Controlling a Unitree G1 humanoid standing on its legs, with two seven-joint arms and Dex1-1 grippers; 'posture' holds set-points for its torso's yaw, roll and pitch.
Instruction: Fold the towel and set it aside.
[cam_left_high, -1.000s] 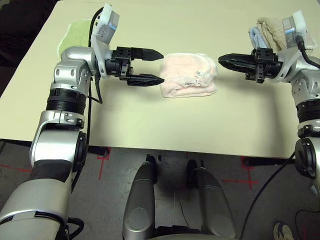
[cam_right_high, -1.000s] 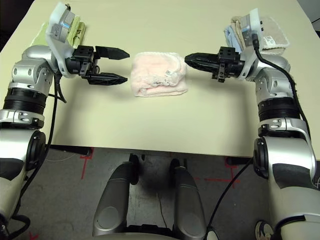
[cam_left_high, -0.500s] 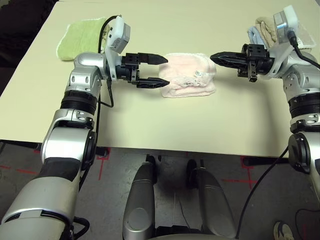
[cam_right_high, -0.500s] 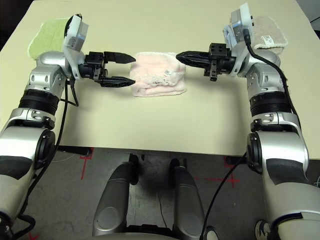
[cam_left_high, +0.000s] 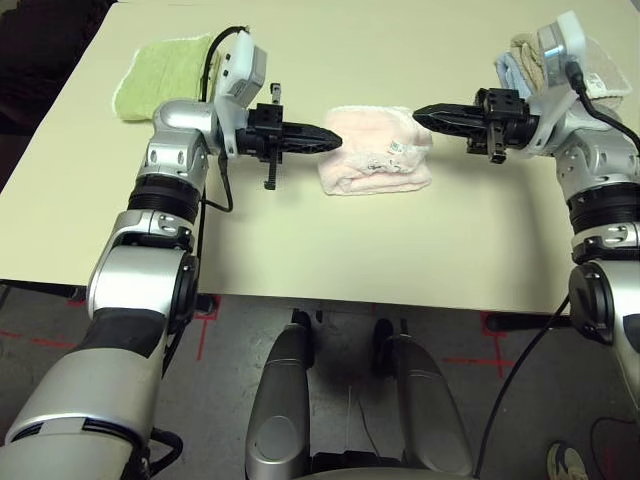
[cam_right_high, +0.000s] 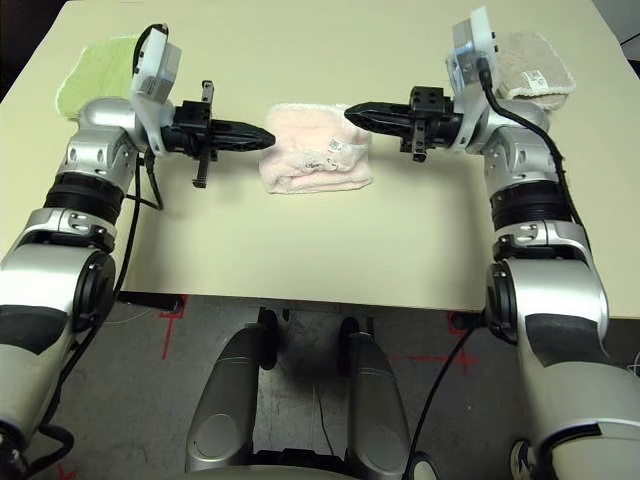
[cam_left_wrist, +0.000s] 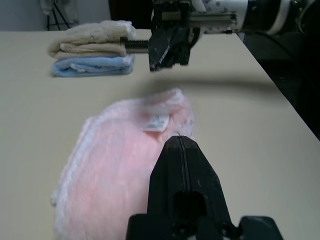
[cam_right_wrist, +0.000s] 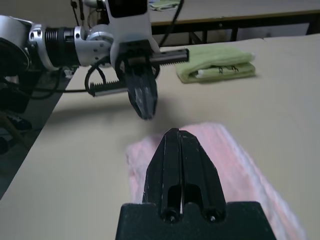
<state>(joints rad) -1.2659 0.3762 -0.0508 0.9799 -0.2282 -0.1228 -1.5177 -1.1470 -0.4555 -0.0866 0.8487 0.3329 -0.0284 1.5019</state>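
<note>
Left eye view showed the folded pink towel (cam_left_high: 376, 150) lying mid-tabletop (cam_left_high: 330, 240), left tool (cam_left_high: 330, 140) at its nine o'clock edge, right tool (cam_left_high: 425, 113) at its two o'clock; both tools pressed together, gripping nothing.

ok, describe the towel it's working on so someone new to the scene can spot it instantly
On the cream table, look midway between the two black grippers, the left gripper and right gripper, which point at each other, both shut. The folded bundle between their tips is the towel. It is pale pink with white trim and a small tag, unlike the green towel far left and the beige and light-blue stack far right.
</note>
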